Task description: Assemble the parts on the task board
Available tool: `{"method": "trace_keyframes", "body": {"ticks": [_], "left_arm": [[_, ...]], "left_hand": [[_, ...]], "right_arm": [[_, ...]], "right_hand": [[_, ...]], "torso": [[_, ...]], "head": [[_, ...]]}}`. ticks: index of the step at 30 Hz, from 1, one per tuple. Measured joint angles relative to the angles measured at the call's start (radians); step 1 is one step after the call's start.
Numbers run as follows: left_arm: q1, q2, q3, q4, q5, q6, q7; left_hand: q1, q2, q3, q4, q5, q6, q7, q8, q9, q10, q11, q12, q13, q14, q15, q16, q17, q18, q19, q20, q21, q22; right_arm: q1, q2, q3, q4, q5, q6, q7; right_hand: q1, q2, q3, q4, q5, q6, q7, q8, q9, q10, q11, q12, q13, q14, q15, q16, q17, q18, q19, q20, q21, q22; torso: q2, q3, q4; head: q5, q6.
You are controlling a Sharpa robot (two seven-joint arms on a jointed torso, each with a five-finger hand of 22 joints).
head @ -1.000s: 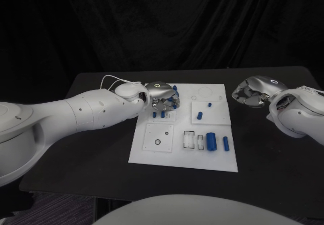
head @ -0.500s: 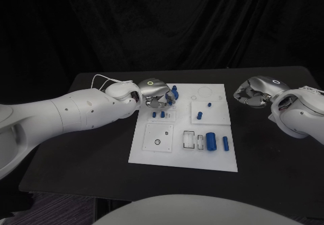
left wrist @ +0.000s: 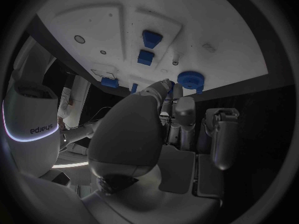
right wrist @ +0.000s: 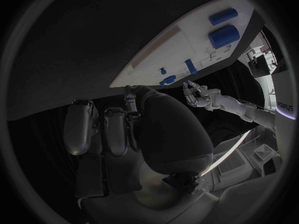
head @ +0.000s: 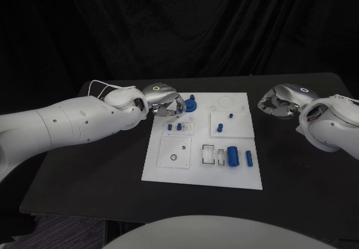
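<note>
Reading "Sharpa" mirrored, right arm (left wrist: 37,129)

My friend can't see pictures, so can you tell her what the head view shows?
A white task board lies on a black table with small blue parts on it. The left hand is at the board's far left corner, beside a round blue part. The right hand hovers off the board's right side, fingers curled, holding nothing.

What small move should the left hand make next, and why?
Probably bring the small blue part in its fingers to the peg just in front. The left hand is at the far left corner of the task board, its fingertips closed on this part, but it is not on the peg yet. The right hand waits off the board.
</note>
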Motion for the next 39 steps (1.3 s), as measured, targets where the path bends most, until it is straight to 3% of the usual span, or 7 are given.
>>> {"method": "trace_keyframes", "body": {"ticks": [7,18,39], "left_arm": [[-0.004,0.000,0.000,-0.011,0.000,0.021,-0.014],[-0.013,-0.001,0.000,-0.025,0.000,0.046,-0.029],[-0.021,0.015,0.001,-0.033,0.000,0.067,-0.035]], "left_hand": [[0.000,0.000,0.000,0.000,0.000,0.000,0.000,0.000,-0.001,0.000,0.000,0.000,0.000,0.000,0.000,-0.004,-0.004,0.000,0.000,0.000,0.000,0.000],[0.000,0.000,-0.003,0.003,-0.004,0.000,0.000,0.000,-0.002,0.000,0.000,-0.004,-0.001,-0.004,0.004,-0.009,-0.013,0.000,0.000,0.000,-0.004,0.000],[0.000,0.000,-0.003,0.003,-0.004,0.000,0.000,-0.001,-0.002,0.000,0.000,-0.004,-0.001,-0.007,0.000,-0.013,-0.020,0.000,0.000,0.000,-0.009,0.000]], "right_arm": [[0.000,0.003,0.000,-0.001,0.000,0.001,0.000],[0.000,0.004,0.000,-0.002,0.000,0.002,0.000],[0.000,0.009,0.000,-0.006,0.000,0.005,0.000]], "right_hand": [[0.000,0.000,0.000,0.000,0.000,0.000,0.000,0.000,0.000,0.000,0.000,0.000,0.000,0.000,0.000,0.000,0.000,0.000,0.000,0.000,0.000,0.000],[0.000,0.000,0.000,0.000,0.000,0.000,0.000,0.000,0.000,0.000,0.000,0.001,0.000,0.000,0.000,0.000,0.000,0.000,0.000,0.000,0.000,0.000],[0.000,0.000,0.000,0.000,0.000,0.000,0.000,0.000,0.000,0.000,0.000,0.001,0.000,0.000,0.000,0.000,0.000,0.000,0.000,0.000,0.000,0.000]], "torso": [[0.000,-0.0006,0.0006],[0.001,-0.0024,-0.0001],[0.001,-0.0006,-0.0008]], "head": [[-0.001,0.000],[0.009,0.000],[0.008,0.000]]}}
